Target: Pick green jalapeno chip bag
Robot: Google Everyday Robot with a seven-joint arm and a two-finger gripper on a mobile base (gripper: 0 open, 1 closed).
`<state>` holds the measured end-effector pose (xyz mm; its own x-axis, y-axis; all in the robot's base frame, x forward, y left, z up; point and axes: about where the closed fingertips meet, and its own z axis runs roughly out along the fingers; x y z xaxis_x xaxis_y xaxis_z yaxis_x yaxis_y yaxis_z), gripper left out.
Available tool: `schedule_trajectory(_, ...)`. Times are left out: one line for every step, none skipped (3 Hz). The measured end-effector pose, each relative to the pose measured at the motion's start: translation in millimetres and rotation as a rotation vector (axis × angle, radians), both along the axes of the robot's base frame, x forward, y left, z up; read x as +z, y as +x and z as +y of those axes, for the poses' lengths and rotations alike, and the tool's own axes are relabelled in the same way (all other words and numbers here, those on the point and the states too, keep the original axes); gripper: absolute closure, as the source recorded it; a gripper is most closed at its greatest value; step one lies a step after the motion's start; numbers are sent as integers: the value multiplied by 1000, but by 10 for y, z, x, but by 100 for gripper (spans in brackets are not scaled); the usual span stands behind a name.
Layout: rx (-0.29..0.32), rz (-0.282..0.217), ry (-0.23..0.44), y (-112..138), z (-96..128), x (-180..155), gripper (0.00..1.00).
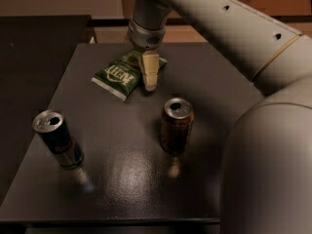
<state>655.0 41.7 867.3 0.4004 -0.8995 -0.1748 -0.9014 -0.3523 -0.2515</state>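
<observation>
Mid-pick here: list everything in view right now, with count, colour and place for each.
green jalapeno chip bag: one, dark green with white lettering, lying flat at the table's far side.
brown can: one, brown, upright near the table's middle, nearer the camera than the bag.
dark can: one, dark with red marking, upright near the table's left edge.
table: one, dark grey and glossy, holds all three items.
arm: one, pale grey, reaching in from the right.
gripper: one, cream, pointing down at the bag's right end; whether it touches the bag cannot be told.
</observation>
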Motion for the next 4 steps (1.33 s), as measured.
schedule_trajectory(12, -13, -43, 122, 108, -118, 0)
schedule_trajectory(18, -26, -89, 227, 160, -205, 0)
schedule_trajectory(21, -36, -134, 295, 157, -269, 18)
schedule_trajectory(25, -48, -153, 318, 126, -257, 42)
